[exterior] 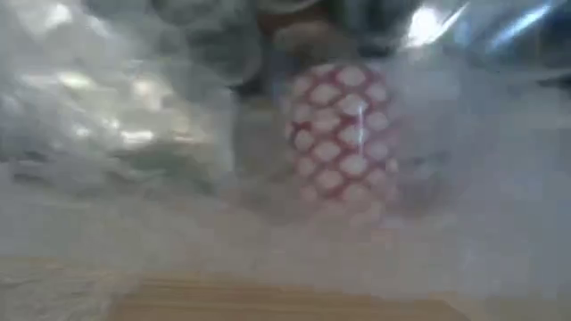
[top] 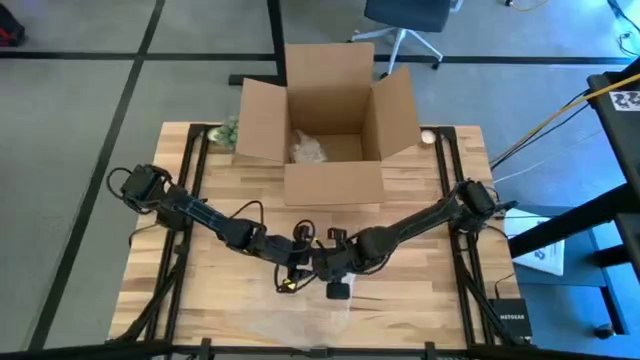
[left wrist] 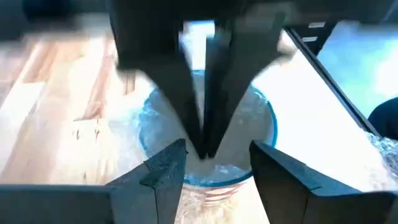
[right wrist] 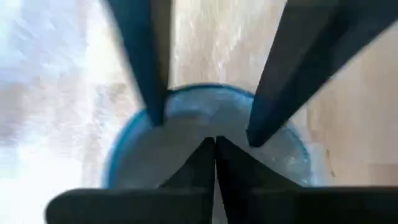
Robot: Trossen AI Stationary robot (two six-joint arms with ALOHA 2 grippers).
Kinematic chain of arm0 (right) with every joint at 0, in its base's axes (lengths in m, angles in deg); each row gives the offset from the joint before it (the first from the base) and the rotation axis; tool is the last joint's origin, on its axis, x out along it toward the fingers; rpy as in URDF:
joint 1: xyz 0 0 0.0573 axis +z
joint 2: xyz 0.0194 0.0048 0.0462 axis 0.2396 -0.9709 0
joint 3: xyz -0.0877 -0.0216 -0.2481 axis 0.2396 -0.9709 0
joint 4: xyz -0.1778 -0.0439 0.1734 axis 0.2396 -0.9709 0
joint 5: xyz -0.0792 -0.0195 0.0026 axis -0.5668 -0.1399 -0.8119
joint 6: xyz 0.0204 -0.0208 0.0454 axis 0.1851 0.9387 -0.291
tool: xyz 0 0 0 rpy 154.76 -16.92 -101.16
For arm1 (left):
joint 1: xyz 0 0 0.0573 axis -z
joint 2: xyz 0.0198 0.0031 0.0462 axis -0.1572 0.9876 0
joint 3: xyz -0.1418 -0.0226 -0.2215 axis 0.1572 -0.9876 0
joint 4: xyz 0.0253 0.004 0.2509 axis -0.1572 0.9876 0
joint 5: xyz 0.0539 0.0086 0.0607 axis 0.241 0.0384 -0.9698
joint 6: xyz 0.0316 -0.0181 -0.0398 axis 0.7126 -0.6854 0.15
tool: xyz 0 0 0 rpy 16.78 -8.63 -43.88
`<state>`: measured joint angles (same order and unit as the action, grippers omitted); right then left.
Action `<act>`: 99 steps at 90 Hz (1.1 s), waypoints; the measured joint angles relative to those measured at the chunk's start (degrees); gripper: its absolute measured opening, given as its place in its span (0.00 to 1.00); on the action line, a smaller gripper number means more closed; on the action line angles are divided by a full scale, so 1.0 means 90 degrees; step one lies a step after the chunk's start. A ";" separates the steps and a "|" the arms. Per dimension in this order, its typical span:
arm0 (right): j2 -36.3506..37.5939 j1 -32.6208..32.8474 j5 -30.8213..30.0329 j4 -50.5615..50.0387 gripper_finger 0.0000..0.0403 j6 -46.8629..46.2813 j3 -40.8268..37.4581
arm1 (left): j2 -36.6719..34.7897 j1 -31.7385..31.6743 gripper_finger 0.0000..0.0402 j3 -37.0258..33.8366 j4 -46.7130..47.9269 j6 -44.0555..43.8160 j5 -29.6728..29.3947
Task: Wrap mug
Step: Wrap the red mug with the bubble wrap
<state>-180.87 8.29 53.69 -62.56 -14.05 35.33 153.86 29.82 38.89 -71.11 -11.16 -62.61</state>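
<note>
At the front centre of the worktop, the mug stands upright on a sheet of bubble wrap, with film already veiling its side.

Your left end effector is open, its fingers straddling the blue rim. Your right end effector is closed, its tips dipped into the mug's mouth; you cannot tell whether it pinches wrap.

Treat the mug as stiff, glazed, slippery and breakable. It looks round and straight-walled, with a red-and-white scale pattern. Hold it by the rim or across the body.

The wrap is light, soft and springy, so take it by an edge.
</note>
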 joint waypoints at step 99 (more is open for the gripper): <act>0.1079 0.0765 -0.1608 -0.2003 0.00 -0.1243 0.0027 | -0.1673 0.1686 0.41 0.0012 0.4504 -0.1750 -0.0065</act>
<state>-171.16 15.17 39.22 -80.58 -25.23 35.57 138.80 45.00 38.99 -30.58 -26.91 -63.20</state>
